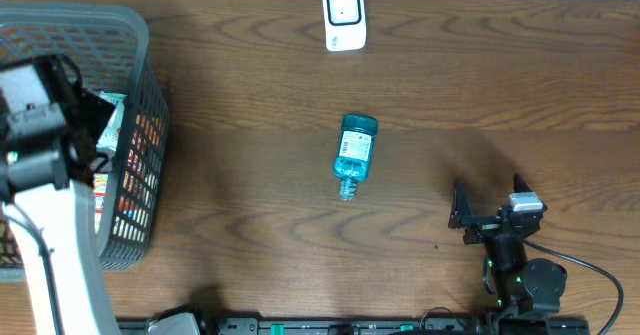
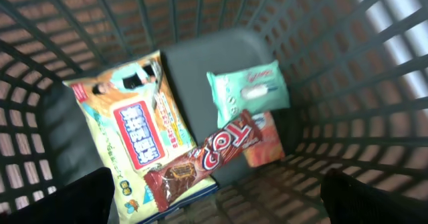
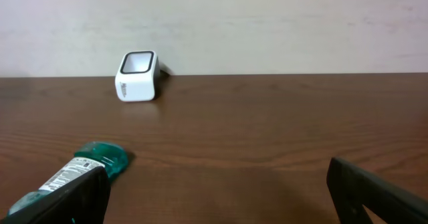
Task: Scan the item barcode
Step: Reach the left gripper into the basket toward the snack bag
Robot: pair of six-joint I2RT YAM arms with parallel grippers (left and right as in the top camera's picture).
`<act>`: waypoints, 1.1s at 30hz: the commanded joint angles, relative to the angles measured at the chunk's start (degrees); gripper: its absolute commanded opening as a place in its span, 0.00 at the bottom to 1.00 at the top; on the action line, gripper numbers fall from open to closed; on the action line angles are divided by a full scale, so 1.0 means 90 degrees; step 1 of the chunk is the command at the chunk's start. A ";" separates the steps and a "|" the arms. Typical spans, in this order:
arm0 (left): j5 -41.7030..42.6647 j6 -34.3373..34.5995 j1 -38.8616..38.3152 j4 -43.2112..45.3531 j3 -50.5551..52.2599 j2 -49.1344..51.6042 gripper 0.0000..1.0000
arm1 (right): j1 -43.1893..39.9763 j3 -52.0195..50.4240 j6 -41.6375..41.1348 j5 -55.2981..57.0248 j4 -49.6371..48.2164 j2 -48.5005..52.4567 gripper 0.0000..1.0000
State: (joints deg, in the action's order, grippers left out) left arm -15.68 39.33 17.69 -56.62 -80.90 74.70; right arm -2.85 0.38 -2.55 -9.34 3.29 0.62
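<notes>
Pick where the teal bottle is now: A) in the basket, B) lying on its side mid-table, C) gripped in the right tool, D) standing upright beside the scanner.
B: the teal bottle lies on its side on the bare table, apart from the white scanner and outside the basket.

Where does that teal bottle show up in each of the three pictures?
Overhead: teal bottle lies mid-picture.
Left wrist: not in it.
Right wrist: teal bottle in the lower left corner.
Shared landmark: the white scanner, beyond the bottle in overhead and right wrist.
</notes>
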 commanded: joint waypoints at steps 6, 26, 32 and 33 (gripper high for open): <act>0.0073 0.0117 0.0034 -0.0260 0.0090 0.0906 0.98 | 0.0036 -0.0007 0.0051 0.0024 0.0027 -0.0027 0.99; 0.0070 0.0117 0.0034 0.0068 0.0675 0.1362 0.98 | 0.0036 -0.0007 0.0051 0.0024 0.0027 -0.0027 0.99; 0.0070 0.0114 0.0034 0.0522 0.1105 0.1362 0.98 | 0.0036 -0.0007 0.0051 0.0024 0.0027 -0.0027 0.99; 0.0070 0.0114 0.0034 0.0588 0.1180 0.1362 0.98 | 0.0036 -0.0007 0.0051 0.0024 0.0027 -0.0027 0.99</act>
State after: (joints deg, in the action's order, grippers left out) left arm -15.11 40.49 18.31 -51.77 -72.66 86.70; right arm -2.85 0.38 -2.55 -9.34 3.29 0.62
